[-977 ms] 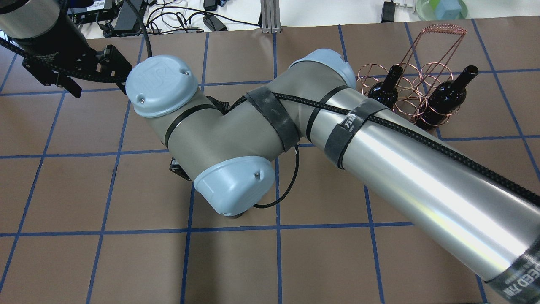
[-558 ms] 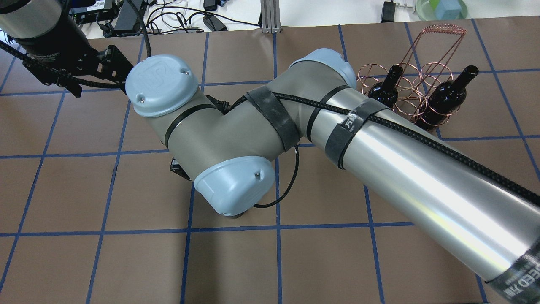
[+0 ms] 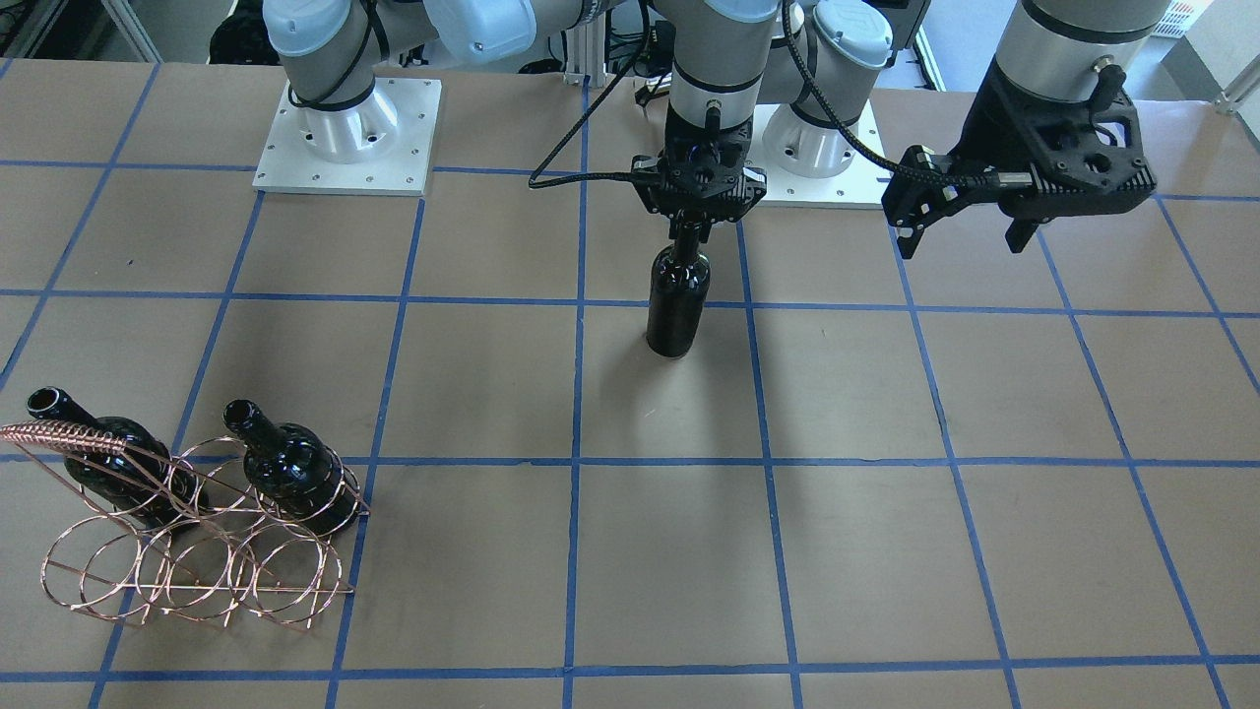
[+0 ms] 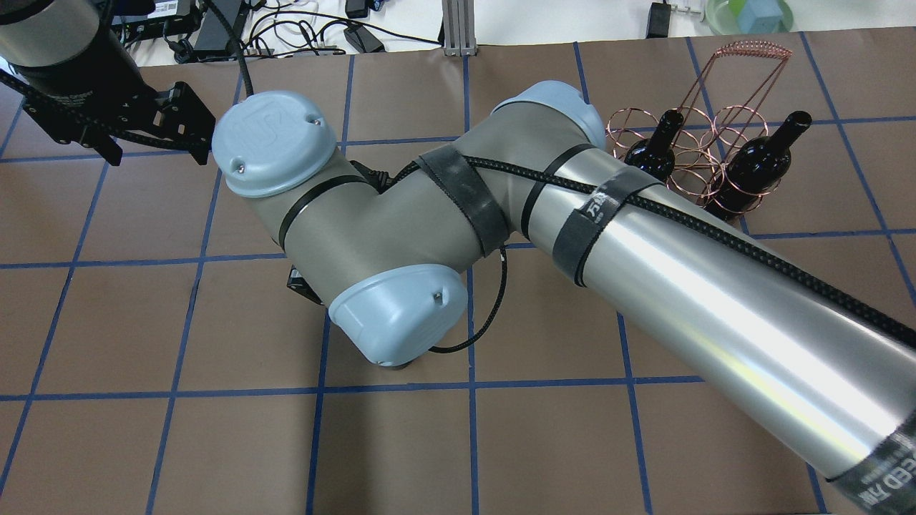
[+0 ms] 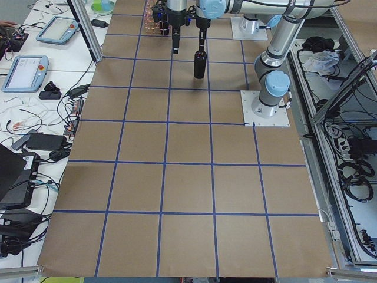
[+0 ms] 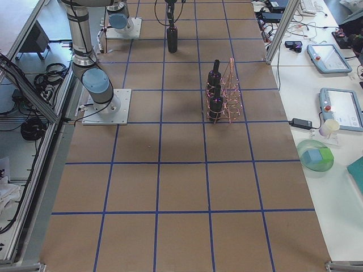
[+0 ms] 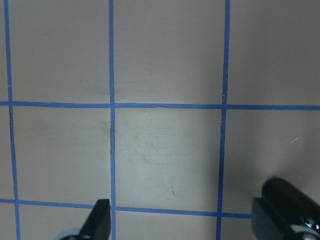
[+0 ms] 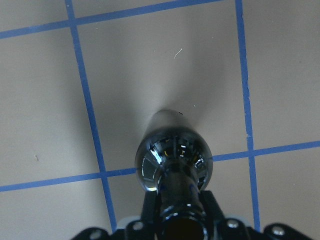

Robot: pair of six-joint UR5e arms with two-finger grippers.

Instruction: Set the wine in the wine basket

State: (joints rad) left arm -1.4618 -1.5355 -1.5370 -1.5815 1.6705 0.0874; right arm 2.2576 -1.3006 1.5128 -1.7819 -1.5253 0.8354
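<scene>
Right fingers (image 8: 207, 205) pinch the wine (image 3: 677, 295) by its neck, upright near the bench's (image 3: 886, 551) middle. The top grip suits dropping it into a basket (image 3: 197, 579) ring. Left fingers (image 7: 100, 220) wide, empty.

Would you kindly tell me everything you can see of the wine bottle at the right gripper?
The wine bottle is glossy, near-black glass with a cylindrical body, rounded shoulders, a narrow neck and no label. It is upright near the middle of the table, far from the wine basket. The right gripper is shut on its neck from above; whether its base touches down is unclear.
</scene>
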